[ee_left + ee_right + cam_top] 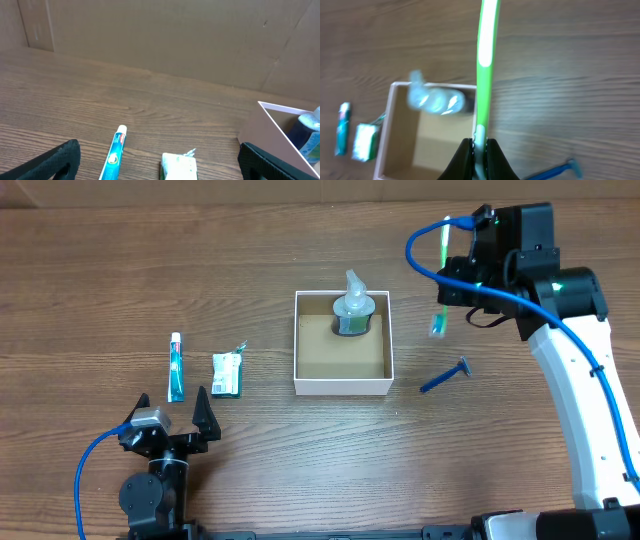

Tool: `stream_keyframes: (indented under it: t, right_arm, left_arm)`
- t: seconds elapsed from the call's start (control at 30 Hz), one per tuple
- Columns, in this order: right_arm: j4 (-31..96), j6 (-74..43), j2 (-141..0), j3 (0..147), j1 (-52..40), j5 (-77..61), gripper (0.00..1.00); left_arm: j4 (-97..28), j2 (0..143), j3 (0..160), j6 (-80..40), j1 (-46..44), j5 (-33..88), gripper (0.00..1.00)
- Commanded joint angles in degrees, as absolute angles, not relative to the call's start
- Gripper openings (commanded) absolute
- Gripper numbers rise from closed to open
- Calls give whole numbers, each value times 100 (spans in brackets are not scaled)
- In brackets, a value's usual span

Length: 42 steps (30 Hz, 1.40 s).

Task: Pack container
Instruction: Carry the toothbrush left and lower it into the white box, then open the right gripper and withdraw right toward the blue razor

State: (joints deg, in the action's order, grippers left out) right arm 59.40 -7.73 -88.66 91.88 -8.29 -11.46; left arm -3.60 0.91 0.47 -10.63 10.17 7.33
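Early in the packing, by the look of it: one thing in, one in the air, three waiting.

Under everything, a wooden surface [150, 270]. At the centre of the overhead frame, flat on it, the container [343, 387]: white walls, brown floor, mostly bare inside.

At the lower left of that frame, the left pincer [173, 408], spread wide and holding nothing, parked just below the loose things on that side.

At the upper right, a green toothbrush [439, 310], gripped on its handle by the right pincer [479, 150]. Closed tight on it in the right wrist view, with the handle running up the middle of that frame. Apparently lifted clear of the surface, just beyond the container's right wall and not yet over it; most likely next to go in.

Packed so far, only a pale plastic bottle [353, 310], against the container's upper wall (standing upright).

Left to pack, judging by the layout:
- a blue-and-white tube of toothpaste [176, 367] at the left, well apart from the container
- a blue razor [445, 376] flat on the surface, near the container's lower right corner
- a small green-and-white packet [227, 374] just beside the tube, on its right
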Motion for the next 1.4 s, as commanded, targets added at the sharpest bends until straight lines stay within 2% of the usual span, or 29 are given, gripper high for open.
stream_keyframes:
  t: [0.0, 0.33, 0.77, 1.23, 1.27, 1.3, 1.33, 1.37]
  right_arm:
    - [5988, -904, -8799, 9264, -1406, -1466, 4]
    - [5708, -1229, -9000, 9196, -3446, -191, 4]
    - [5076, -1249, -10374, 8997, -3551, -152, 4]
    - [5030, -1247, -10418, 8997, -3551, -128, 8]
    - [5030, -1247, -10418, 8997, -3551, -104, 9]
    - [5030, -1247, -10418, 9000, -3551, -91, 37]
    - [5019, -1247, -10418, 9000, -3551, -91, 55]
    - [5015, -1247, -10418, 9000, -3551, -91, 59]
  left_arm:
    - [-364, 32, 30, -1155, 1046, 816, 100]
    - [-364, 32, 30, -1155, 1046, 816, 100]
    - [-364, 32, 30, -1155, 1046, 816, 100]
    - [-362, 32, 30, -1155, 1046, 816, 100]
    - [-364, 32, 30, -1155, 1046, 816, 100]
    - [-364, 32, 30, -1155, 1046, 816, 100]
    - [-364, 32, 30, -1155, 1046, 816, 100]
    - [-364, 32, 30, -1155, 1046, 816, 100]
